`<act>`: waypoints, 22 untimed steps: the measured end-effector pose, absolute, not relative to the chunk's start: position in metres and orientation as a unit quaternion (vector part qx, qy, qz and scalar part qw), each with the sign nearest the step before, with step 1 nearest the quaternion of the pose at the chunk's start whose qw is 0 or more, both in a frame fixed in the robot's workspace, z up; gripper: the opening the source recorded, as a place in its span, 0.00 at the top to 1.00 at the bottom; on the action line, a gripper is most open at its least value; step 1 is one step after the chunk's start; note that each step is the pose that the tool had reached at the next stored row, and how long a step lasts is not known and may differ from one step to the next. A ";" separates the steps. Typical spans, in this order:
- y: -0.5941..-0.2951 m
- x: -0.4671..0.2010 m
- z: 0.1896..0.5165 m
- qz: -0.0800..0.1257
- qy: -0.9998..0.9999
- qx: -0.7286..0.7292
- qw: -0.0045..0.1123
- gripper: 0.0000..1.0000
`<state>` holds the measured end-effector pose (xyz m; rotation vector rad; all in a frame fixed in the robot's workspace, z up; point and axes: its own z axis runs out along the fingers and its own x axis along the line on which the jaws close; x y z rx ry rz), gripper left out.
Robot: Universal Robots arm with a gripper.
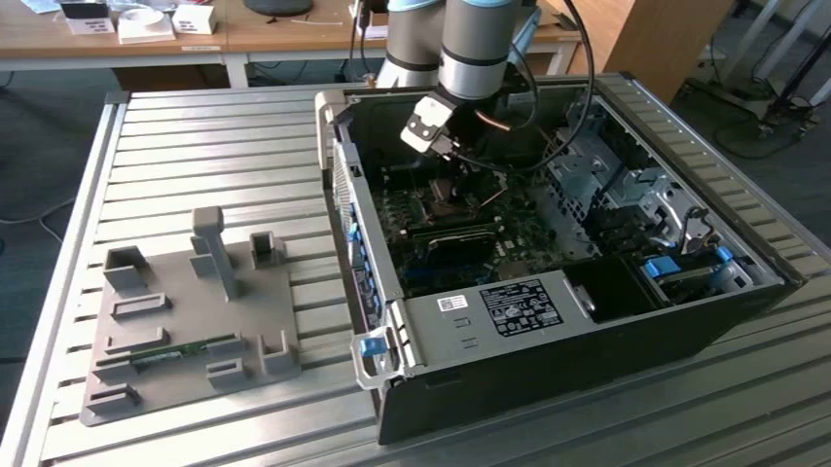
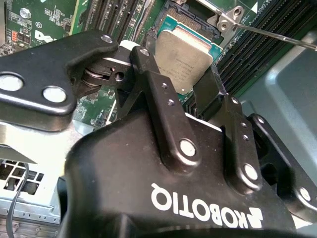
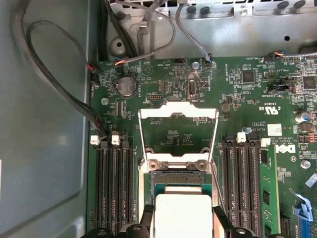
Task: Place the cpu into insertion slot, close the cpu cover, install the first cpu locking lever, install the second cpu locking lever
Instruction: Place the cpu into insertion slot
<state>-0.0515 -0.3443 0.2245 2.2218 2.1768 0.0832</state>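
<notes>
My gripper [image 1: 435, 131] is down inside the open computer case, shut on the cpu [image 2: 185, 54], a flat square chip with a silvery top and green rim. In both wrist views a black finger presses on each of two opposite edges of the cpu [image 3: 182, 210]. The chip hangs just over the insertion slot [image 3: 178, 177], part of which lies bare beyond it. The cpu cover [image 3: 178, 108], a silvery frame with an open centre, stands tilted up from its hinge beyond the slot. A thin locking lever [image 2: 277, 34] stands free beside the slot.
Rows of black memory slots [image 3: 114, 188] flank the socket on both sides of the motherboard [image 1: 449, 224]. Cable bundles [image 3: 49, 74] run along the case wall. Outside the case, a grey fixture [image 1: 182, 321] holding a memory stick lies at the exterior view's left.
</notes>
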 end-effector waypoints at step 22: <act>-0.344 -0.052 0.211 0.027 0.701 0.712 0.015 0.46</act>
